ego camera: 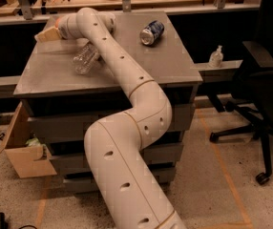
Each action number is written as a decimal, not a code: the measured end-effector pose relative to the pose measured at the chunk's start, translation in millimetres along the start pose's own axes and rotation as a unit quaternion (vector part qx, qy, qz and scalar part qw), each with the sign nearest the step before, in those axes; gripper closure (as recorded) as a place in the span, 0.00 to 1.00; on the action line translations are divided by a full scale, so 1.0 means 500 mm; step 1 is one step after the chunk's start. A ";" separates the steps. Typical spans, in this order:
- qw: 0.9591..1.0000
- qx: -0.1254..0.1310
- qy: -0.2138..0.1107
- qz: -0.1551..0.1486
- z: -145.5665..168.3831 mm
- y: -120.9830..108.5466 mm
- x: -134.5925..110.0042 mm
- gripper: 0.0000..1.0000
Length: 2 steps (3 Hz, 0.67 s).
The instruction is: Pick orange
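My gripper (47, 34) is at the far left corner of the grey table (108, 78), at the end of my white arm (120, 66), which stretches across the tabletop. A small patch of orange colour (57, 20) shows just behind the wrist. It may be the orange, but the arm hides most of it. I cannot tell whether the gripper touches it.
A clear plastic bottle (85, 59) lies on the table beside the arm. A blue can (151, 32) lies at the far right. An open cardboard box (24, 149) sits on the floor at the left. An office chair (263, 80) and a sanitizer bottle (216, 57) are at the right.
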<state>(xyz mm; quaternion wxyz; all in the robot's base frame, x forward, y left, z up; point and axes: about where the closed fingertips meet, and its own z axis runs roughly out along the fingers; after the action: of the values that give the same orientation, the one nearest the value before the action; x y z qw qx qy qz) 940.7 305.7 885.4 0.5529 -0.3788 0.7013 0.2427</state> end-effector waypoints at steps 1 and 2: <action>1.000 0.016 -0.001 0.016 0.001 -0.022 0.009 0.00; 0.998 0.053 0.009 0.039 -0.007 -0.064 0.020 0.00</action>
<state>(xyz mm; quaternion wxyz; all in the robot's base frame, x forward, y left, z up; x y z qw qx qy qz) 963.1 281.5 879.3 0.5561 -0.3236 0.7322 0.2236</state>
